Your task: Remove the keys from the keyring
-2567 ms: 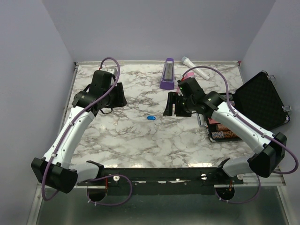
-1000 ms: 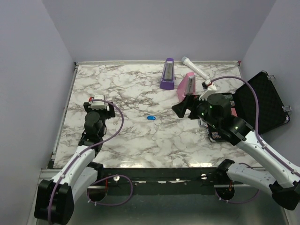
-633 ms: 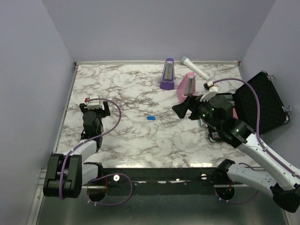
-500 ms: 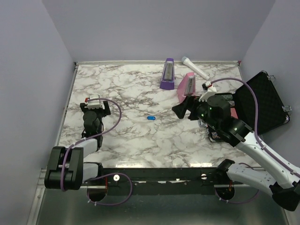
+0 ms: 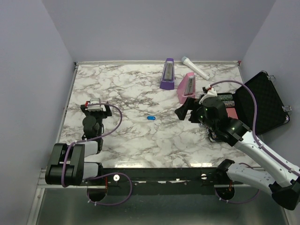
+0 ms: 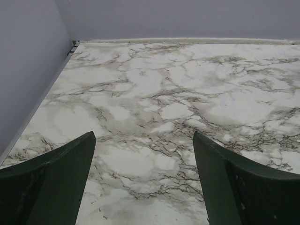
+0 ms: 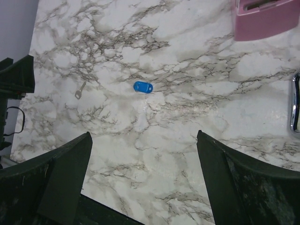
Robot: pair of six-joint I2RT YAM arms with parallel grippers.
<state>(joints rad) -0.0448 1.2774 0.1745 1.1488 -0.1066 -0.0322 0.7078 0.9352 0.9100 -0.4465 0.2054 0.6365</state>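
The keys' bright-blue oval piece lies flat on the marble near the middle of the table; it also shows in the right wrist view. In that view a small pale metal key lies apart from it, toward the left arm. My right gripper is open and empty, raised to the right of the blue piece. My left gripper is open and empty at the near left, far from the blue piece; its wrist view shows only bare marble.
A purple metronome and a pink metronome stand at the back. A white cylinder lies by the back edge. An open black case sits at the right edge. Walls close in the left, back and right sides.
My left arm has folded back toward its base, the gripper drawing to the near left. My right gripper has shifted slightly right. The blue piece has not moved.
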